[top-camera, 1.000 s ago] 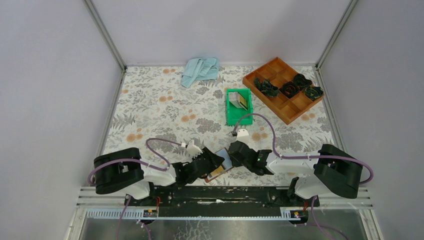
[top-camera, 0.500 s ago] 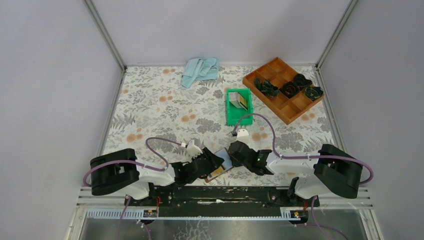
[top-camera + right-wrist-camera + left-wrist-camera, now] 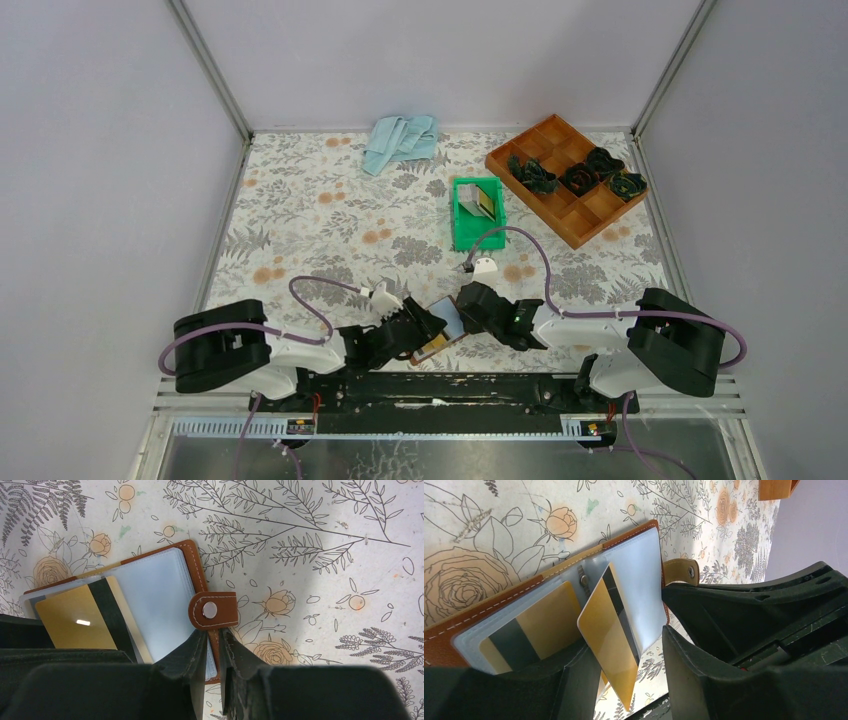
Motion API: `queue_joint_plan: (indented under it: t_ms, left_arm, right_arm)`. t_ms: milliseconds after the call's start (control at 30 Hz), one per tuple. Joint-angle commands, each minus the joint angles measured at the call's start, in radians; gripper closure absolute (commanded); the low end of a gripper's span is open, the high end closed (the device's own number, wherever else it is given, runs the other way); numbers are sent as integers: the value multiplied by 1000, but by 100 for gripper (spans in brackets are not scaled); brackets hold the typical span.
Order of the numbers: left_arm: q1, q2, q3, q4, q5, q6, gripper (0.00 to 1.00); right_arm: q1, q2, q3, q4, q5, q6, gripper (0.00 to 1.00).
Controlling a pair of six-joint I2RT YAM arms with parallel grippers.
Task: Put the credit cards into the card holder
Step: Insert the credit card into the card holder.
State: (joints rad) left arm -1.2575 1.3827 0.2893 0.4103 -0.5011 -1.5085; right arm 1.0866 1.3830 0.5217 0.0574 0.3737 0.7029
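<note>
The right jaws were nipped nearly together on the right-hand edge of the small square brown leather folding card holder (image 3: 165,595), just under its snap tab (image 3: 212,611). The left jaws stood well apart on either side of a gold-tan plastic credit card with a dark stripe (image 3: 609,650). This card leaned at a tilt over the card holder's clear sleeves, and a gap showed between it and the right-hand finger (image 3: 704,675), so it was not clamped. Whether its far corner sat inside a sleeve could not be told. A second gold-tan striped card (image 3: 531,627) lay flat in a sleeve on the card holder's left half.

The card holder lay open at the near edge of the floral-patterned bench (image 3: 320,210), between the two arms. Beyond it stood a green plastic bin (image 3: 470,235) with more cards (image 3: 482,202) upright inside. Farther beyond the card holder and to its right sat an orange-brown wooden compartment tray (image 3: 560,215). Farther beyond and slightly left lay a crumpled light-blue cloth (image 3: 400,142).
</note>
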Motion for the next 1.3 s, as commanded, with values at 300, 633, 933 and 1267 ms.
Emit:
queue_joint_plan:
  t_ms: [300,633,933,1267]
  left_arm:
    - [-23,20,-35,-218,4,14,43]
    - [-23,50,-8,-255,-6,-7,51]
    - [-24,55,15,-293,-34,-13,63]
    - [-24,33,19,-343,-37,-35,67]
  right_arm:
    - [22,47,-29,-145,-53,-5,80]
    - [25,15,-29,-162,-35,-8,80]
    - [29,34,-23,-158,-42,-8,81]
    - [30,52,-16,-154,-47,-12,81]
